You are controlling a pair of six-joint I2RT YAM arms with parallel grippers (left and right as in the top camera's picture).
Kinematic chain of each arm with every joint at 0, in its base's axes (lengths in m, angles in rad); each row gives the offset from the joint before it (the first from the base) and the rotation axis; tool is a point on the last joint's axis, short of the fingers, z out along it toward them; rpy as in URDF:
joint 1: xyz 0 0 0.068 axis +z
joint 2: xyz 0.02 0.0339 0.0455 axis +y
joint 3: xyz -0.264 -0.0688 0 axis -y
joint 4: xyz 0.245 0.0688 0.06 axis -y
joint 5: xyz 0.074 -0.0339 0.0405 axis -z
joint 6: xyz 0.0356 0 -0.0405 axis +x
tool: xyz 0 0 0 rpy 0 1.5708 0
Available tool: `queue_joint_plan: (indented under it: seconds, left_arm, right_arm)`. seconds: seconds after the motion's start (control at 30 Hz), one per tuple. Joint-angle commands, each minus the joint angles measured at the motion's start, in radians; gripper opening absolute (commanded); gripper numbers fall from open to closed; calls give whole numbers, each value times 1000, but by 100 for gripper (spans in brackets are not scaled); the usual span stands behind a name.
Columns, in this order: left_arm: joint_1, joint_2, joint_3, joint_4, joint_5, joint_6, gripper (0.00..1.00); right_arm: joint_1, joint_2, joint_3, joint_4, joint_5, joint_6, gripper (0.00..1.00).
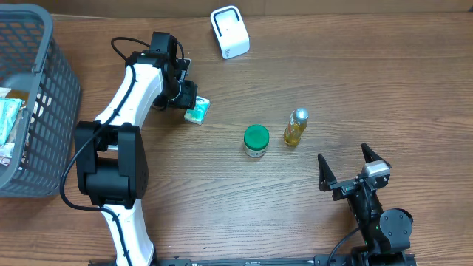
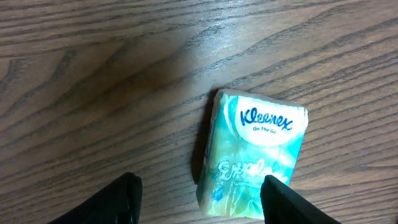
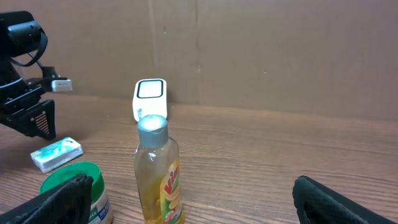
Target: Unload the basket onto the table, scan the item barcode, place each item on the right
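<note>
A teal and white Kleenex tissue pack (image 1: 197, 111) lies flat on the wooden table (image 1: 222, 199). My left gripper (image 1: 185, 94) hovers just above it, open. In the left wrist view the pack (image 2: 255, 149) lies ahead of the open left gripper (image 2: 202, 202), and the right fingertip (image 2: 283, 199) overlaps its near corner. The white scanner (image 1: 230, 31) stands at the table's back edge. My right gripper (image 1: 344, 155) is open at the front right with nothing in it. In the right wrist view the right gripper (image 3: 199, 202) faces the scanner (image 3: 150, 98) and the pack (image 3: 56, 154).
A green-lidded jar (image 1: 256, 140) and a yellow liquid bottle (image 1: 295, 127) stand mid-table, close in front of the right gripper. A grey plastic basket (image 1: 44, 89) holding several packages sits at the left edge. A brown cardboard wall (image 3: 249, 50) backs the table.
</note>
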Motion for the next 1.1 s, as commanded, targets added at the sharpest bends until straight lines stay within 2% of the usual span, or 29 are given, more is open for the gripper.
queue_joint_plan:
  seconds: [0.0,0.17,0.47,0.8,0.9,0.97,1.07]
  left_arm:
    - [-4,11,-7,5,12,20,63]
    - [-4,11,-16,12,10,19,63]
    - [-4,11,-136,131,64,19,63]
    - [-11,11,-202,188,76,-15,59]
    - [-23,11,-223,199,76,-14,54]
    - [-34,10,-224,197,74,-14,43]
    - [-44,8,-212,188,54,-15,33]
  right_arm:
    - [1,-7,-11,4,-6,0,100]
    - [1,-7,-11,4,-6,0,100]
    - [1,-7,-11,4,-6,0,100]
    - [1,-7,-11,4,-6,0,100]
    - [1,-7,-11,4,-6,0,100]
    - [1,-7,-11,4,-6,0,100]
    - [1,-7,-11,4,-6,0,100]
